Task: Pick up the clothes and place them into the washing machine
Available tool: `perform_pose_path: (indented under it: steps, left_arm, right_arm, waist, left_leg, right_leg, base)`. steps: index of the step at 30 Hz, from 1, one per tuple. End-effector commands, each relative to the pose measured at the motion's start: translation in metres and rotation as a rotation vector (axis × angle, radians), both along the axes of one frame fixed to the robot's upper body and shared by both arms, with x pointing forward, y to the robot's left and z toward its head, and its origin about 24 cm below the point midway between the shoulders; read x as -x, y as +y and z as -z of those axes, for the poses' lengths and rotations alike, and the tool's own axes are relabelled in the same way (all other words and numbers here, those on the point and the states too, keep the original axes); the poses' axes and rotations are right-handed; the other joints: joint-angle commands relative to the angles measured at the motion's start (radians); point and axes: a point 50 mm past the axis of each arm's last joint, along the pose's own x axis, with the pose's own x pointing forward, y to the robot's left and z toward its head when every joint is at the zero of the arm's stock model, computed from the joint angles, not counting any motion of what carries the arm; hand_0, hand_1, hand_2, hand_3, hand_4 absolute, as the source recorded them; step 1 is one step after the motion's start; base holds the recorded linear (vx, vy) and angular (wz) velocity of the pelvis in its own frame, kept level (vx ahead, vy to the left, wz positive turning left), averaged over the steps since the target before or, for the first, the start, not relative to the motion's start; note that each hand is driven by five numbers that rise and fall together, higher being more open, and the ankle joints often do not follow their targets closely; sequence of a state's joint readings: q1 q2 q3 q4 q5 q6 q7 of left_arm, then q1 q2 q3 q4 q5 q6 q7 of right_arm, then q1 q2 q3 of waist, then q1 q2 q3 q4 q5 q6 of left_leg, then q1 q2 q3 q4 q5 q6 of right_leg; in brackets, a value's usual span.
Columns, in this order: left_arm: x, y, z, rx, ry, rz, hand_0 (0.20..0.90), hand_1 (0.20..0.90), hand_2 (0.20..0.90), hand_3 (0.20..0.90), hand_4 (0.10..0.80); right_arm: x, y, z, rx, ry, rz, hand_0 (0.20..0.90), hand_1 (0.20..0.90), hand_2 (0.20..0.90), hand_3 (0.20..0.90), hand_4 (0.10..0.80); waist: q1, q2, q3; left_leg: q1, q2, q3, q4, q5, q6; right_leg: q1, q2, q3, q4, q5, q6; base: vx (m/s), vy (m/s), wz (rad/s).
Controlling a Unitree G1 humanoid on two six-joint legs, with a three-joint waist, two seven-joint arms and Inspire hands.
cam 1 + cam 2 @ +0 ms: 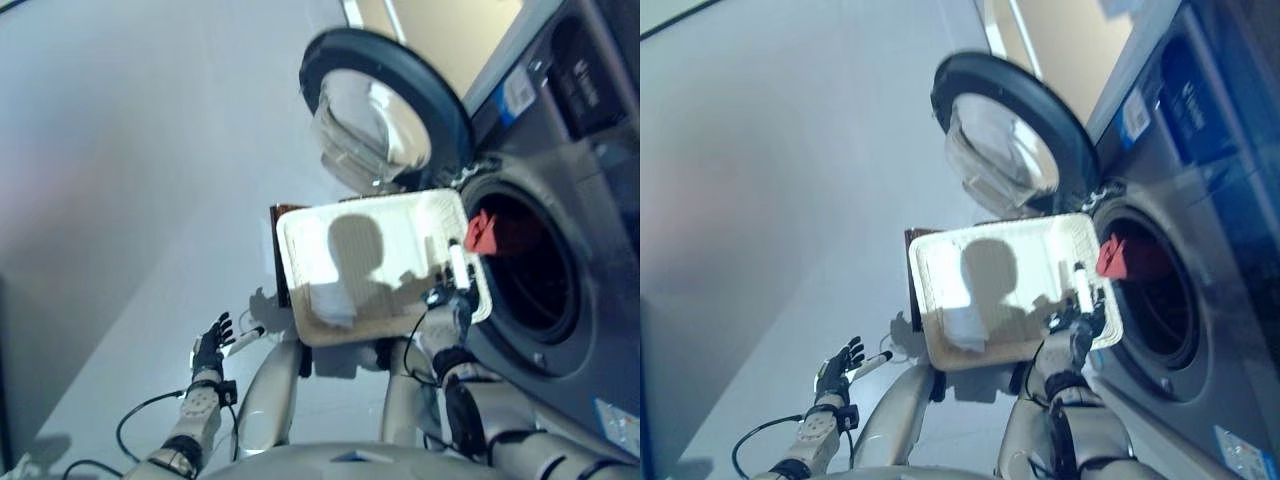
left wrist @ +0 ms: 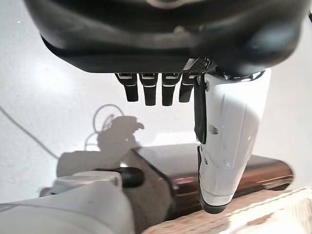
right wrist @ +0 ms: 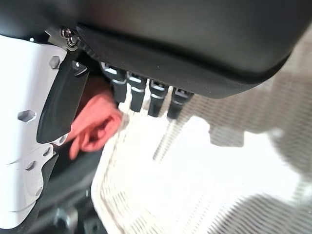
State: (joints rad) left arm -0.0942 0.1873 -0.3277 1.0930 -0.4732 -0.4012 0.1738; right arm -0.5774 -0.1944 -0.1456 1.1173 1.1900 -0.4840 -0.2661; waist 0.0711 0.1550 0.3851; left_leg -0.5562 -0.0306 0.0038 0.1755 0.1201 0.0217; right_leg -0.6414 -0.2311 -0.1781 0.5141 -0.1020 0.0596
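A red garment (image 1: pixel 481 232) hangs at the mouth of the washing machine (image 1: pixel 560 300), draped over the near edge of the drum opening, just beside the rim of a white laundry basket (image 1: pixel 300 250). In the right wrist view the same red cloth (image 3: pixel 95 124) shows past the fingers (image 3: pixel 156 97), touching the basket's woven rim (image 3: pixel 112 195); the fingers point towards it, but they do not pinch it.

The right hand (image 1: pixel 452 290) lies against the basket's edge nearest the washing machine, white thumb (image 3: pixel 29 136) out to the side, fingers roughly straight.

The basket sits level, so its inside faces up at the head view. A pale folded cloth (image 1: pixel 332 303) lies in its lower part, away from the washing machine. A dark brown stand (image 2: pixel 214 170) shows behind and under the basket.

The machine's round door (image 1: pixel 385 110) stands swung wide open above the basket, its glass bowl catching light.

The left hand (image 1: pixel 210 345) hangs over the pale floor (image 1: pixel 120 200), well apart from the washing machine, fingers spread and relaxed, holding nothing.
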Motion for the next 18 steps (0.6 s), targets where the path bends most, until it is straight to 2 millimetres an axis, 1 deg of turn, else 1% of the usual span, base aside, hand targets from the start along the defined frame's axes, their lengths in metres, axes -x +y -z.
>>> perform_pose_path:
  steps: [1,3,4,5,6,7,8,9,10,11,12,13,14,15,16,18]
  left_arm:
    - [0.002,0.006,-0.003,0.005,-0.039,-0.056,0.9,0.9,0.9,0.9,0.8]
    - [0.001,0.003,-0.003,0.011,-0.036,-0.043,0.9,0.9,0.9,0.9,0.8]
    - [0.002,0.002,-0.002,0.014,-0.034,-0.047,0.9,0.9,0.9,0.9,0.8]
    - [0.003,0.001,-0.002,0.018,-0.034,-0.047,0.9,0.9,0.9,0.9,0.8]
    - [0.003,-0.001,-0.001,0.023,-0.033,-0.039,0.9,0.9,0.9,0.9,0.8]
    - [0.004,-0.002,-0.001,0.026,-0.035,-0.034,0.9,0.9,0.9,0.9,0.8]
    - [0.004,-0.002,-0.003,0.029,-0.049,-0.027,0.9,0.9,0.9,0.9,0.8]
    - [0.005,-0.002,-0.003,0.032,-0.052,-0.023,0.9,0.9,0.9,0.9,0.8]
    - [0.006,0.0,-0.004,0.029,-0.058,-0.021,0.9,0.9,0.9,0.9,0.8]
    - [0.008,0.001,-0.003,0.026,-0.054,-0.018,0.9,0.9,0.9,0.9,0.8]
    - [0.007,0.001,-0.004,0.027,-0.058,-0.016,0.9,0.9,0.9,0.9,0.8]
    - [0.008,0.003,-0.004,0.02,-0.059,-0.01,0.9,0.9,0.9,0.9,0.8]
    - [0.008,0.004,-0.005,0.019,-0.061,-0.006,0.9,0.9,0.9,0.9,0.8]
    - [0.01,0.007,-0.005,0.008,-0.059,-0.002,0.9,0.9,0.9,0.9,0.8]
    - [0.011,0.008,-0.005,0.009,-0.059,-0.001,0.9,0.9,0.9,0.9,0.8]
    - [0.014,0.013,-0.005,0.008,-0.062,-0.006,0.9,0.9,0.9,0.9,0.8]
  right_arm:
    - [-0.001,-0.029,-0.025,0.047,-0.093,0.152,0.9,0.9,0.9,0.9,0.8]
    - [-0.004,-0.035,-0.032,0.042,-0.111,0.183,0.9,0.9,0.9,0.9,0.8]
    - [-0.006,-0.039,-0.039,0.042,-0.13,0.213,0.9,0.9,0.9,0.9,0.8]
    - [-0.007,-0.044,-0.045,0.054,-0.143,0.229,0.9,0.9,0.9,0.9,0.8]
    - [-0.009,-0.054,-0.054,0.08,-0.148,0.248,0.9,0.9,0.9,0.9,0.8]
    - [-0.013,-0.063,-0.069,0.118,-0.168,0.258,0.9,0.9,0.9,0.9,0.8]
    - [-0.017,-0.075,-0.089,0.175,-0.2,0.267,0.9,0.9,0.9,0.9,0.8]
    - [-0.019,-0.086,-0.106,0.219,-0.218,0.283,0.9,0.9,0.9,0.9,0.8]
    - [-0.022,-0.103,-0.139,0.292,-0.274,0.303,0.9,0.9,0.9,0.9,0.8]
    - [-0.021,-0.111,-0.152,0.332,-0.279,0.318,0.9,0.9,0.9,0.9,0.8]
    - [-0.021,-0.122,-0.179,0.39,-0.318,0.334,0.9,0.9,0.9,0.9,0.8]
    - [-0.019,-0.133,-0.207,0.464,-0.349,0.344,0.9,0.9,0.9,0.9,0.8]
    - [-0.017,-0.138,-0.224,0.515,-0.362,0.353,0.9,0.9,0.9,0.9,0.8]
    - [-0.014,-0.144,-0.244,0.566,-0.388,0.36,0.9,0.9,0.9,0.9,0.8]
    - [-0.009,-0.151,-0.267,0.614,-0.422,0.377,0.9,0.9,0.9,0.9,0.8]
    - [0.003,-0.158,-0.314,0.71,-0.511,0.405,0.9,0.9,0.9,0.9,0.8]
  waist:
    - [0.006,0.023,0.004]
    - [0.004,0.037,0.004]
    - [0.003,0.042,-0.002]
    - [0.001,0.049,-0.003]
    - [0.002,0.057,-0.006]
    - [0.004,0.064,-0.008]
    - [0.002,0.074,-0.005]
    - [0.009,0.083,-0.015]
    - [0.016,0.092,-0.022]
    - [0.016,0.097,-0.019]
    - [0.025,0.101,-0.031]
    - [0.027,0.104,-0.037]
    - [0.029,0.108,-0.043]
    - [0.028,0.107,-0.045]
    - [0.029,0.106,-0.052]
    - [0.028,0.102,-0.067]
  left_leg:
    - [-0.102,-0.035,0.04,0.184,-0.121,-0.029]
    - [-0.129,-0.035,0.048,0.222,-0.138,-0.027]
    - [-0.132,-0.036,0.041,0.241,-0.174,-0.031]
    - [-0.135,-0.035,0.043,0.246,-0.178,-0.03]
    - [-0.14,-0.035,0.05,0.25,-0.184,-0.03]
    - [-0.144,-0.036,0.054,0.251,-0.186,-0.029]
    - [-0.156,-0.034,0.07,0.242,-0.155,-0.023]
    - [-0.149,-0.036,0.066,0.245,-0.187,-0.028]
    - [-0.149,-0.035,0.071,0.233,-0.181,-0.027]
    - [-0.157,-0.031,0.086,0.226,-0.155,-0.022]
    - [-0.144,-0.033,0.08,0.219,-0.179,-0.028]
    - [-0.135,-0.032,0.083,0.208,-0.178,-0.028]
    - [-0.129,-0.031,0.086,0.201,-0.178,-0.028]
    - [-0.132,-0.027,0.101,0.193,-0.152,-0.024]
    - [-0.124,-0.026,0.102,0.184,-0.151,-0.026]
    - [-0.103,-0.026,0.105,0.155,-0.143,-0.029]
  right_leg:
    - [0.013,-0.002,0.028,-0.117,0.092,0.001]
    - [-0.02,-0.002,0.039,-0.078,0.075,-0.004]
    - [-0.031,0.003,0.058,-0.05,0.04,0.001]
    - [-0.041,0.003,0.063,-0.038,0.034,0.001]
    - [-0.054,0.003,0.07,-0.029,0.028,-0.001]
    - [-0.065,0.003,0.08,-0.023,0.028,0.0]
    - [-0.08,0.001,0.076,-0.033,0.06,-0.007]
    - [-0.082,0.003,0.095,-0.028,0.034,0.002]
    - [-0.093,0.005,0.103,-0.035,0.043,0.003]
    - [-0.103,0.003,0.097,-0.044,0.068,-0.003]
    - [-0.096,0.007,0.113,-0.046,0.046,0.007]
    - [-0.096,0.009,0.119,-0.053,0.048,0.009]
    - [-0.095,0.009,0.122,-0.057,0.051,0.01]
    - [-0.1,0.007,0.114,-0.066,0.078,0.005]
    - [-0.096,0.008,0.117,-0.072,0.079,0.007]
    - [-0.087,0.012,0.118,-0.09,0.089,0.009]
  base:
    - [-0.002,0.021,-0.1]
    - [0.061,0.017,-0.05]
    - [0.13,0.022,-0.03]
    - [0.137,0.036,-0.06]
    - [0.028,0.056,-0.13]
    - [-0.084,0.082,-0.16]
    - [0.024,0.081,-0.2]
    - [0.017,0.092,-0.21]
    - [0.025,0.069,-0.21]
    - [0.02,0.064,-0.19]
    - [0.034,0.049,-0.19]
    - [0.138,0.036,-0.25]
    - [-0.059,0.038,-0.28]
    - [-0.056,0.031,-0.27]
    - [-0.06,0.027,-0.2]
    - [0.037,0.027,-0.14]
